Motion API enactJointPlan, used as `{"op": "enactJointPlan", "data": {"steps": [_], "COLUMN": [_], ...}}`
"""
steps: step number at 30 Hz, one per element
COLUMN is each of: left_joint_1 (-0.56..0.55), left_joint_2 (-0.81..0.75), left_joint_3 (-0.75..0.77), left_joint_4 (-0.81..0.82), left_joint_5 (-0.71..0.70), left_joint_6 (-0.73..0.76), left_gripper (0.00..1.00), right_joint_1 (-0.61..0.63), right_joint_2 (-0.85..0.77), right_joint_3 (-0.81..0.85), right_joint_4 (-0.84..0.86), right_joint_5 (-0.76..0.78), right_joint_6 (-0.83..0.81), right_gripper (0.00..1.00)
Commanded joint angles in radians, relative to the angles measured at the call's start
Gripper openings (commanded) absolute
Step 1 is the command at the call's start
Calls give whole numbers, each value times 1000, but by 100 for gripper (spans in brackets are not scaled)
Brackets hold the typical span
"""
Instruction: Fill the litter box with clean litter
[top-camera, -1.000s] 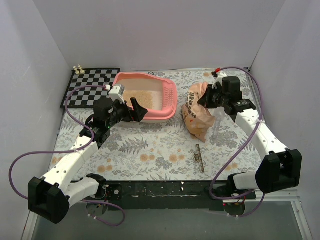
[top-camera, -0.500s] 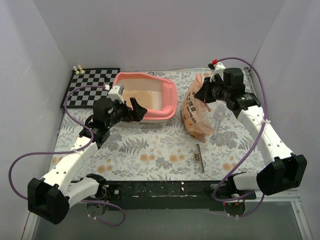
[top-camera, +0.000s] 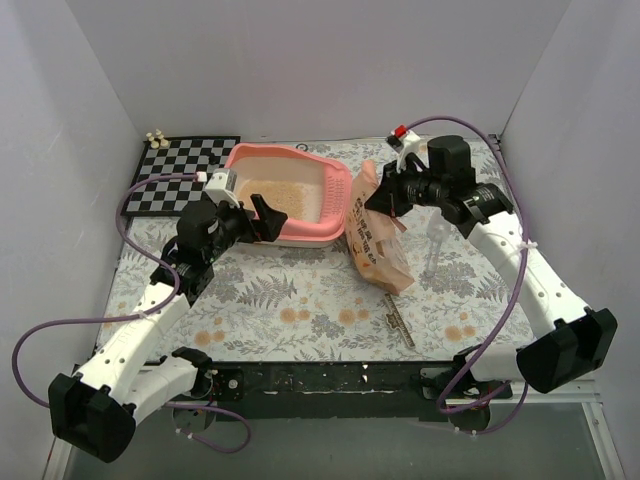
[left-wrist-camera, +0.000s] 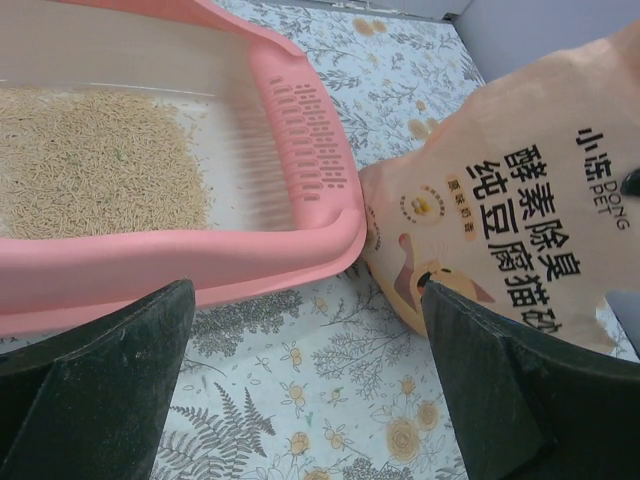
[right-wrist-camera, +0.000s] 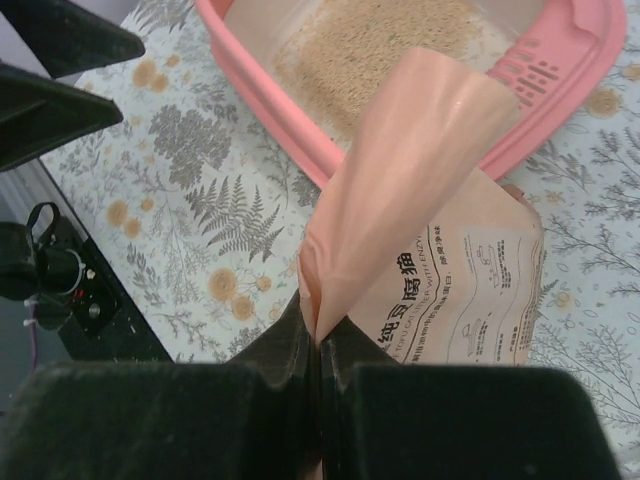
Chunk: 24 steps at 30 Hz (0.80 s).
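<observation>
The pink litter box (top-camera: 338, 200) sits at the back centre, and a layer of pale beige clean litter (top-camera: 283, 192) covers part of its floor. It also shows in the left wrist view (left-wrist-camera: 200, 255) with the litter (left-wrist-camera: 90, 160), and in the right wrist view (right-wrist-camera: 590, 60) with the litter (right-wrist-camera: 370, 50). My right gripper (top-camera: 385, 195) (right-wrist-camera: 320, 345) is shut on the top fold of the tan printed bag (top-camera: 375, 245) (right-wrist-camera: 420, 180) and holds it tilted against the box's grille end. My left gripper (top-camera: 258, 215) (left-wrist-camera: 310, 400) is open and empty, just in front of the box's near rim. The bag also shows in the left wrist view (left-wrist-camera: 520, 200).
A checkerboard (top-camera: 185, 170) lies at the back left with small pale pieces (top-camera: 155, 137) at its far corner. A translucent scoop (top-camera: 435, 240) stands right of the bag. A dark flat strip (top-camera: 400, 320) lies near the front edge. White walls enclose the table.
My right gripper has lifted the bag's top and swung it left, up against the litter box. My left arm has shifted slightly left and up and stays open.
</observation>
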Motion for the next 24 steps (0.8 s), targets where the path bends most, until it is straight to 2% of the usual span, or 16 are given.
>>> {"op": "enactJointPlan", "data": {"steps": [1, 7, 14, 19, 24], "left_joint_1": [8, 9, 23, 31, 31], "left_joint_2": [-45, -59, -50, -51, -47], "left_joint_3": [-12, -18, -18, -20, -17], "left_joint_4": [12, 19, 21, 22, 22], "left_joint_5": [-52, -66, -58, -55, -12], "left_joint_6": [-7, -10, -10, -10, 4], "left_gripper": [98, 98, 98, 98, 98], "right_joint_1": [74, 146, 215, 284, 337], "right_joint_2": [-107, -214, -271, -205, -65], "right_joint_3": [117, 16, -57, -44, 63], "right_joint_4": [197, 143, 94, 96, 44], "right_joint_5": [-125, -109, -174, -212, -257], "right_joint_6": [-30, -85, -151, -219, -363], "right_gripper": [1, 1, 1, 1, 1]}}
